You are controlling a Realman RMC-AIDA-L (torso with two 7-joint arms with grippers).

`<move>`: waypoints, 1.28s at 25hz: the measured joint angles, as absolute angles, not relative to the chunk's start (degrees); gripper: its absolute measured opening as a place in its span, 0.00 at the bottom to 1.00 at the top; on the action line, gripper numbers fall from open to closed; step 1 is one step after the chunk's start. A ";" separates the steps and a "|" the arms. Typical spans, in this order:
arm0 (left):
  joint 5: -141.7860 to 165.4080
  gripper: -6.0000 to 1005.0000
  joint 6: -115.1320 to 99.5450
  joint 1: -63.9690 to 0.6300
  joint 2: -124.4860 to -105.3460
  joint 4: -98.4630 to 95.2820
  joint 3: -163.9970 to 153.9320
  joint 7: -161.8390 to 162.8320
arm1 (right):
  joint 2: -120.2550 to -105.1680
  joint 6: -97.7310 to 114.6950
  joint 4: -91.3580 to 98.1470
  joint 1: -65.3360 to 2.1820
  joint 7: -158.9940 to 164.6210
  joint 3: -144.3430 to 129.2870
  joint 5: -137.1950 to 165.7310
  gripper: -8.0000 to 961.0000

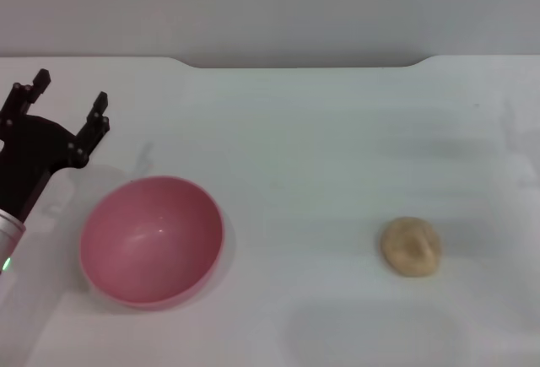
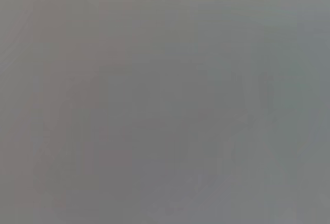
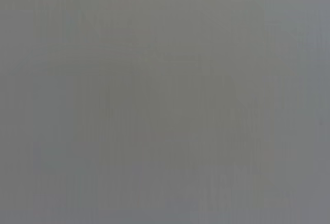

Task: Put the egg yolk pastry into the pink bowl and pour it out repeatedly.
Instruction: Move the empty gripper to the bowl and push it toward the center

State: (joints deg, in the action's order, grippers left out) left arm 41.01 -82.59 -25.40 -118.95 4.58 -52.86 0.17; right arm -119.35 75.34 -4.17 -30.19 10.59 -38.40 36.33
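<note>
The pink bowl (image 1: 152, 239) stands upright and empty on the white table at the front left of the head view. Far to its right, the egg yolk pastry (image 1: 411, 246) lies alone on the table, a small pale tan bun. My left gripper (image 1: 69, 102) is open, hovering behind and to the left of the bowl, apart from its rim, with nothing between its fingers. The right gripper is out of the head view. Both wrist views show only a flat grey field.
The white table (image 1: 321, 148) ends at a far edge with a recessed notch (image 1: 304, 65) against a grey wall. Nothing else lies between the bowl and the pastry.
</note>
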 joint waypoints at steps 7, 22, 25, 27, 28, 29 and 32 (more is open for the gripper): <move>41.03 0.74 -78.37 -27.09 -118.17 -0.78 -49.13 18.38 | -119.20 75.32 -4.05 -30.93 10.60 -38.40 36.32 0.58; 57.74 0.74 -42.85 -25.31 -109.35 -47.88 -78.08 81.34 | -119.26 75.05 -3.79 -31.30 10.28 -38.42 36.39 0.58; 71.27 0.74 -46.37 -25.70 -106.98 -53.58 -76.75 98.52 | -119.26 75.04 -3.48 -31.23 10.27 -38.53 36.39 0.58; 81.64 0.74 -51.14 -25.50 -106.43 -58.69 -73.68 110.24 | -119.22 74.99 -3.43 -31.21 10.26 -38.51 36.39 0.58; 86.26 0.74 -53.72 -25.40 -106.37 -60.95 -72.07 114.88 | -119.19 74.89 -3.42 -31.22 10.26 -38.47 36.39 0.58; 90.29 0.74 -56.07 -25.30 -106.47 -62.93 -70.40 118.69 | -119.16 74.77 -3.37 -31.25 10.26 -38.46 36.39 0.57; 106.13 0.74 -68.02 -25.43 -107.30 -71.71 -63.21 133.28 | -119.12 74.33 -2.85 -31.43 10.24 -38.73 36.39 0.57</move>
